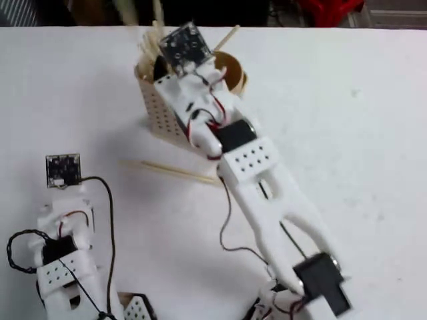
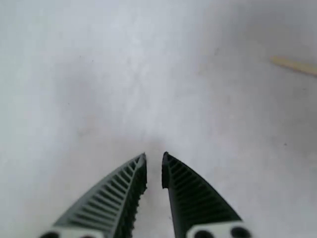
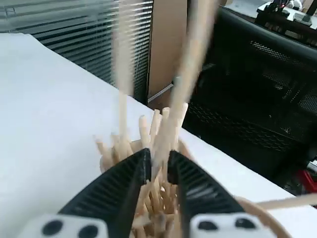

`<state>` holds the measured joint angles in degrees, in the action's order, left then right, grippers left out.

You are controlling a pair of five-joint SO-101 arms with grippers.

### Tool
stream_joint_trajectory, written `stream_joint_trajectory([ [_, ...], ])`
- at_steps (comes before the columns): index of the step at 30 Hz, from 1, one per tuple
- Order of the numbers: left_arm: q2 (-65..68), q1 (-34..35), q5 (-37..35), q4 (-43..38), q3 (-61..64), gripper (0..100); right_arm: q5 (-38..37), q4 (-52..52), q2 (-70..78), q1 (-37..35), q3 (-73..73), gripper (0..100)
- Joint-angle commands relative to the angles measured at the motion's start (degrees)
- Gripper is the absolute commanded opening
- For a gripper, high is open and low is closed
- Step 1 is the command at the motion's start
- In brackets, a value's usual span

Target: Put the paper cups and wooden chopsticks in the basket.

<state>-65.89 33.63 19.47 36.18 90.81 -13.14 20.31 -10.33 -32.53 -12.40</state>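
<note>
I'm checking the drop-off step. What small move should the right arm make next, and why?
Probably open the right gripper. It sits over the basket and seems to clamp a chopstick whose lower end is already among the others there, so letting go should drop it in. A loose pair on the table waits after that.

Overhead and close right-wrist cameras both see the chopsticks.
</note>
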Motion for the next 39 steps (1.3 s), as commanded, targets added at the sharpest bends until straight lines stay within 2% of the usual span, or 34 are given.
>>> stream_joint_trajectory([
  [1, -0.75, -0.66, 0.53, -1.05, -0.35, 8, -1.05, 3.03, -7.60, 0.40, -0.18, 20.4],
  [4, -0.75, -0.66, 0.53, -1.05, -0.35, 8, -1.05, 10.42, -13.14, 0.22, 0.00, 22.6],
  [8, -0.75, -0.66, 0.53, -1.05, -0.35, 8, -1.05, 20.70, -20.79, 0.22, -0.26, 18.3],
  [13, -0.75, -0.66, 0.53, -1.05, -0.35, 8, -1.23, 38.99, -27.03, 0.13, -0.26, 11.8],
  [14, -0.75, -0.66, 0.53, -1.05, -0.35, 8, -2.37, 42.07, -27.30, -0.22, -0.26, 11.8],
  [18, -0.75, -0.75, 0.53, -1.14, -0.35, 8, -15.74, 52.44, -25.01, -7.08, -0.53, 17.3],
  [21, -0.75, -0.75, 0.53, -1.14, -0.35, 8, -17.67, 57.54, -20.53, -12.09, -0.62, 20.7],
  [26, -0.75, -0.75, 0.53, -1.14, -0.35, 8, -18.81, 54.64, -7.60, -12.79, -1.58, 21.1],
  [28, -0.75, -0.75, 0.53, -1.14, -0.35, 8, -21.63, 52.53, -1.45, -12.79, -1.76, 21.1],
  [34, -0.75, -0.66, 0.53, -1.14, -0.35, 8, -26.81, 42.15, 13.05, -10.07, -1.32, 21.1],
  [39, -0.75, -0.66, 0.53, -1.14, -0.35, 8, -27.34, 32.22, 17.80, -6.46, -1.41, 21.2],
])
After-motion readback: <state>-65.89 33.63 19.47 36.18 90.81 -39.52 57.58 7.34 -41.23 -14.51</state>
